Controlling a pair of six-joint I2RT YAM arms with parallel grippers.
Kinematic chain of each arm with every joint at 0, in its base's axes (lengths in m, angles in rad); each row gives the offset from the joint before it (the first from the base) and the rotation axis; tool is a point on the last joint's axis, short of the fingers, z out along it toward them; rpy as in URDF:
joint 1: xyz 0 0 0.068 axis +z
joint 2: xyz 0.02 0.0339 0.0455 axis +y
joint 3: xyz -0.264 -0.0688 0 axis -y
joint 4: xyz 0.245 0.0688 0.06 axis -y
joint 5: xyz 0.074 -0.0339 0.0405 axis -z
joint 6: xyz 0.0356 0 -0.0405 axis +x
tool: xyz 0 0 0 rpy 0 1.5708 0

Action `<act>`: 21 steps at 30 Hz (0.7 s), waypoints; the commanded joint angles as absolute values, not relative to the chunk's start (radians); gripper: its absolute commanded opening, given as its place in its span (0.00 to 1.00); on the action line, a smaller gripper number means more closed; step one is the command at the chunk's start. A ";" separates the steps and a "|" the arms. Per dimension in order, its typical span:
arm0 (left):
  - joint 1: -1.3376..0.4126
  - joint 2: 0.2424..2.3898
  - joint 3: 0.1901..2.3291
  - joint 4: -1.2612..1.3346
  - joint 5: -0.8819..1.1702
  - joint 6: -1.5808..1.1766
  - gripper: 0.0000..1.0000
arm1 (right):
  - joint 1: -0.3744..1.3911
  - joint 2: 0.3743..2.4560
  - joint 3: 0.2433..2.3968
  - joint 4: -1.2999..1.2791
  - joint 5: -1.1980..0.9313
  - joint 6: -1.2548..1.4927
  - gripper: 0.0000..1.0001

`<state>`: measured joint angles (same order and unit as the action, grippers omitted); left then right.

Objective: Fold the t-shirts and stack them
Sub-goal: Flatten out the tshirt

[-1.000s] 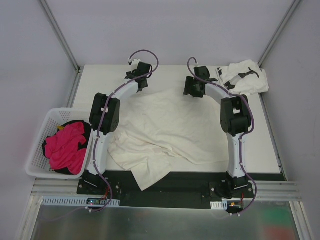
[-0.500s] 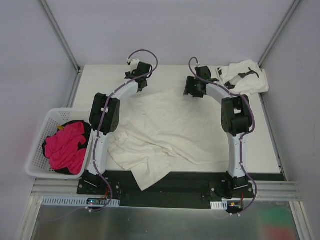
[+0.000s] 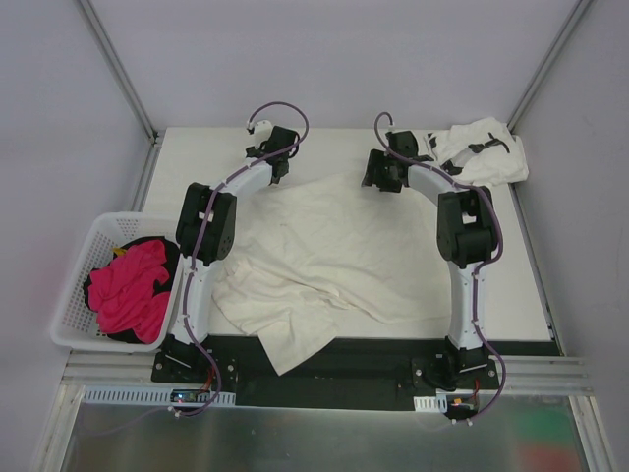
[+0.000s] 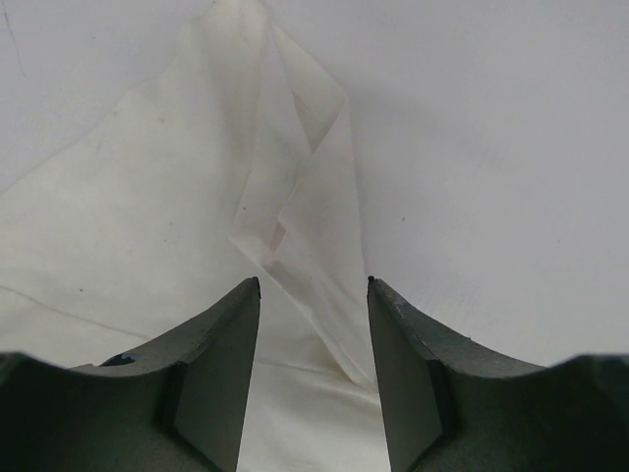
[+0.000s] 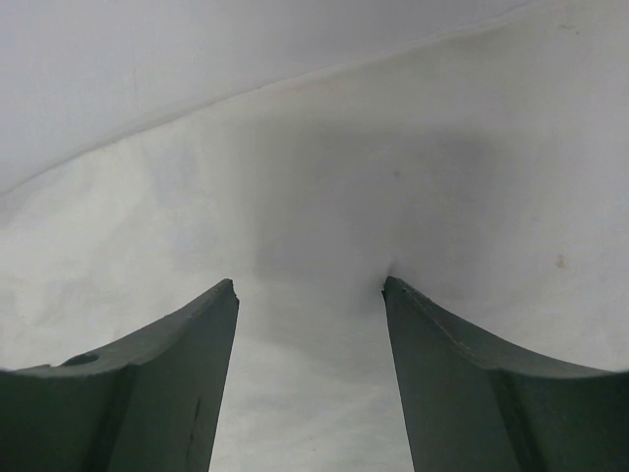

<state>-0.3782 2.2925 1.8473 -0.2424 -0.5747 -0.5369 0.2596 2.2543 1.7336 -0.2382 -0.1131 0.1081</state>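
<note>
Left gripper (image 4: 313, 285) has its jaws parted and nothing clamped, a folded corner of the cream-white t-shirt (image 4: 295, 197) running up between its tips, the rest of the cloth spreading off to its left. Right gripper (image 5: 310, 285) stands wide and holds nothing, the same shirt lying beneath and ahead of it. The printed t-shirt (image 3: 482, 152) lies folded off to its right.

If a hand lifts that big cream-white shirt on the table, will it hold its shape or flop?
Probably floppy: the large cream-white cloth t-shirt lies in soft wrinkles and spills past the white table's front edge. Likely light too: its folded flap looks thin, almost see-through. Pushed, it would probably bunch up.
</note>
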 commanded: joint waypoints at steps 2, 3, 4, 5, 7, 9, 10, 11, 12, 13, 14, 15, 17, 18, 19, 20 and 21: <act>-0.380 2.233 1.824 -0.233 -0.621 -0.597 0.47 | 0.239 2.215 1.695 -0.276 -0.120 0.126 0.64; -0.380 2.237 1.825 -0.233 -0.621 -0.601 0.47 | 0.238 2.214 1.694 -0.275 -0.123 0.126 0.64; -0.380 2.240 1.824 -0.233 -0.621 -0.604 0.47 | 0.235 2.212 1.690 -0.273 -0.123 0.126 0.64; -0.380 2.241 1.822 -0.233 -0.621 -0.607 0.47 | 0.232 2.209 1.689 -0.273 -0.126 0.127 0.64; -0.380 2.243 1.821 -0.232 -0.627 -0.611 0.47 | 0.230 2.209 1.686 -0.273 -0.127 0.127 0.64; -0.380 2.247 1.819 -0.233 -0.638 -0.614 0.47 | 0.226 2.204 1.677 -0.268 -0.132 0.132 0.64; -0.380 2.250 1.825 -0.233 -0.640 -0.614 0.45 | 0.224 2.201 1.675 -0.265 -0.132 0.133 0.64; -0.380 2.253 1.828 -0.233 -0.640 -0.615 0.40 | 0.222 2.198 1.668 -0.264 -0.140 0.138 0.64; -0.380 2.258 1.832 -0.233 -0.640 -0.615 0.30 | 0.219 2.197 1.664 -0.256 -0.143 0.140 0.64; -0.380 2.261 1.841 -0.235 -0.638 -0.615 0.27 | 0.218 2.195 1.661 -0.256 -0.146 0.141 0.64; -0.380 2.264 1.842 -0.235 -0.637 -0.612 0.26 | 0.215 2.191 1.658 -0.256 -0.150 0.141 0.64; -0.380 2.264 1.842 -0.233 -0.638 -0.615 0.27 | 0.212 2.187 1.654 -0.256 -0.152 0.144 0.64; -0.379 2.257 1.836 -0.235 -0.632 -0.621 0.31 | 0.204 2.174 1.643 -0.255 -0.158 0.144 0.64; -0.380 2.255 1.833 -0.235 -0.630 -0.624 0.34 | 0.203 2.166 1.634 -0.252 -0.158 0.144 0.64; -0.380 2.250 1.829 -0.233 -0.627 -0.627 0.36 | 0.199 2.160 1.628 -0.252 -0.156 0.144 0.64; -0.380 2.249 1.829 -0.235 -0.626 -0.623 0.38 | 0.192 2.148 1.621 -0.245 -0.156 0.146 0.64; -0.379 2.246 1.830 -0.235 -0.627 -0.618 0.40 | 0.190 2.141 1.617 -0.244 -0.158 0.146 0.64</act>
<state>-0.3786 2.2921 1.8236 -0.2420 -0.6106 -0.5976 0.2161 2.2051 1.6516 -0.2070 -0.1616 0.1314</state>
